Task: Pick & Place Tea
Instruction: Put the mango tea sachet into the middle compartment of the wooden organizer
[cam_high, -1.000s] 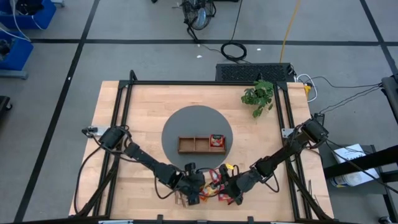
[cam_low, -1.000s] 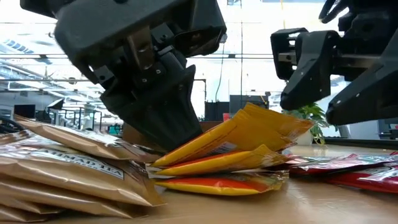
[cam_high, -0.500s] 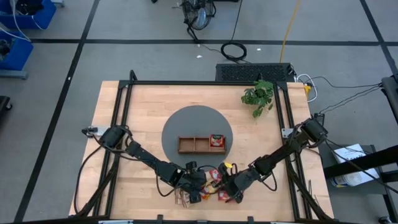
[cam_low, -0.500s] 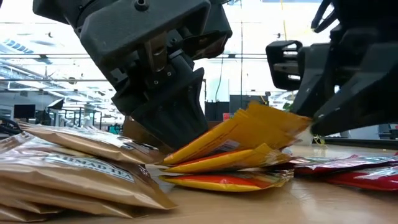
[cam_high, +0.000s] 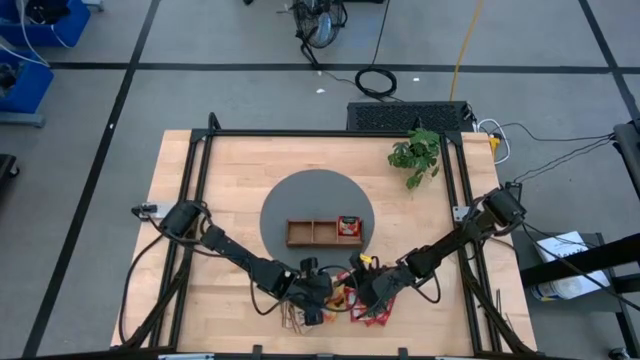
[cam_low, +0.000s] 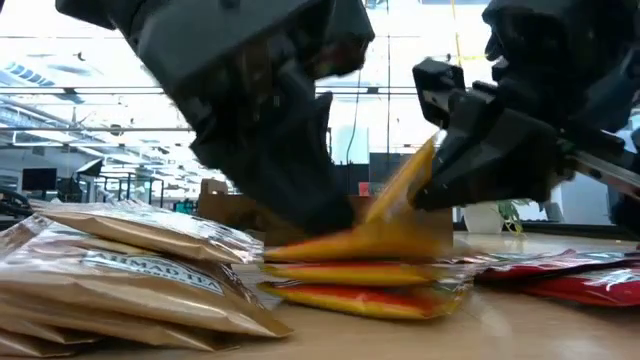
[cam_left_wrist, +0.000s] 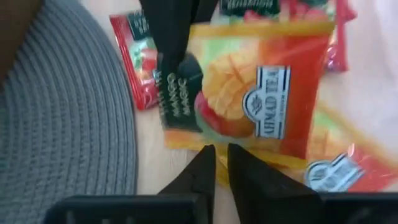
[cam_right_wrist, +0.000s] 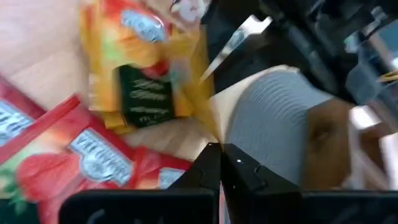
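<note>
Both arms meet over the pile of tea sachets at the near edge of the table, and the coming move turns on the one orange-yellow sachet between them. The right gripper has its fingers pressed together on that sachet's raised edge, so the packet tilts up out of the pile with its lower edge resting on the sachets beneath. The left gripper sits just beside it on the opposite side, fingers nearly together and holding nothing that can be seen, tips at the packet's edge. The wooden tray lies beyond both grippers, toward the table's middle on the grey mat, one end compartment already holding a red sachet. The right arm has the grip, so a pull to the right, away from the left gripper, looks likely.
</note>
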